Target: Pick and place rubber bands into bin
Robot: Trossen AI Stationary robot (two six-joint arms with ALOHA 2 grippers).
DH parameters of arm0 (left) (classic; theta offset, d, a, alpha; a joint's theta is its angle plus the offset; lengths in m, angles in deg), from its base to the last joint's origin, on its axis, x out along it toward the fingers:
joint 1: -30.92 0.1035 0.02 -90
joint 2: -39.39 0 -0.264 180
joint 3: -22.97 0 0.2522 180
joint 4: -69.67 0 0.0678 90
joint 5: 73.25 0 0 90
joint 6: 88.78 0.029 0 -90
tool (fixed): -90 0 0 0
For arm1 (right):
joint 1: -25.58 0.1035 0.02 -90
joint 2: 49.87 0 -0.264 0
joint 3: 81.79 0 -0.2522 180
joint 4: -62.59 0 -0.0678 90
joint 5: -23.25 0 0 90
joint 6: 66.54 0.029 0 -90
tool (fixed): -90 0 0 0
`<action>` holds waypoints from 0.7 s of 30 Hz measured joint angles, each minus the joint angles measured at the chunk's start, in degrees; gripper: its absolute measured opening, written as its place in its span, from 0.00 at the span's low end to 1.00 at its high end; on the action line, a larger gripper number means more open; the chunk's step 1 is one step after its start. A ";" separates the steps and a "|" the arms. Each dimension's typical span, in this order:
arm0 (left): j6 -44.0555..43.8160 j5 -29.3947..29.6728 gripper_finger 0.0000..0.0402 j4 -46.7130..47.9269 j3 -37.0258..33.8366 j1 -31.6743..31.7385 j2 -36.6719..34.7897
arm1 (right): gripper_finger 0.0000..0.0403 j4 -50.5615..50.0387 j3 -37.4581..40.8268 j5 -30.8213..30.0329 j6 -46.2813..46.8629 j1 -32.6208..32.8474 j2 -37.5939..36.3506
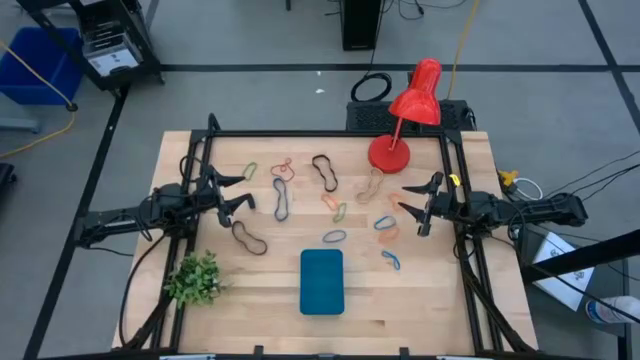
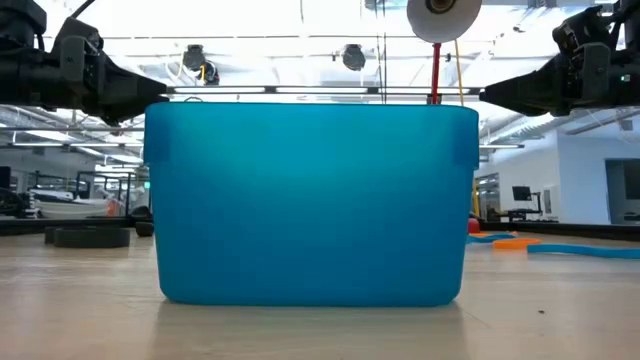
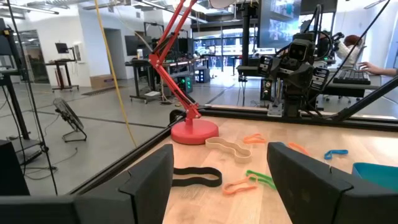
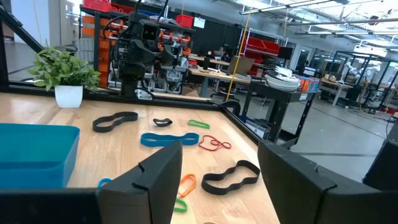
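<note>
The teal bin (image 1: 322,281) stands near the table's front edge, in the middle, and fills the low view (image 2: 310,200). Several rubber bands lie flat on the wood beyond it: black (image 1: 324,172), dark blue (image 1: 282,200), black (image 1: 249,237), tan (image 1: 372,185), blue (image 1: 333,237), orange (image 1: 388,235), green (image 1: 250,171) and red (image 1: 283,168). My left gripper (image 1: 232,192) is open and empty above the table's left side, fingers pointing right (image 3: 217,186). My right gripper (image 1: 415,205) is open and empty above the right side, fingers pointing left (image 4: 221,186).
A red desk lamp (image 1: 405,110) stands at the far right, its base (image 3: 194,131) on the wood. A small potted plant (image 1: 195,278) stands at the near left. A black frame rail (image 1: 330,134) runs round the table. A person sits at a desk (image 3: 354,50) beyond the table.
</note>
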 joint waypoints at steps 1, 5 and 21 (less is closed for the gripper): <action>0.00 -0.02 0.66 0.00 0.02 0.02 0.01 | 0.52 0.00 0.00 0.00 0.00 0.00 0.00; 0.00 -0.02 0.66 0.01 0.02 0.00 -0.01 | 0.51 0.00 0.00 0.00 0.01 -0.02 0.01; 0.00 -0.01 0.66 0.01 0.02 0.01 0.01 | 0.52 0.00 0.01 0.00 0.00 -0.01 0.01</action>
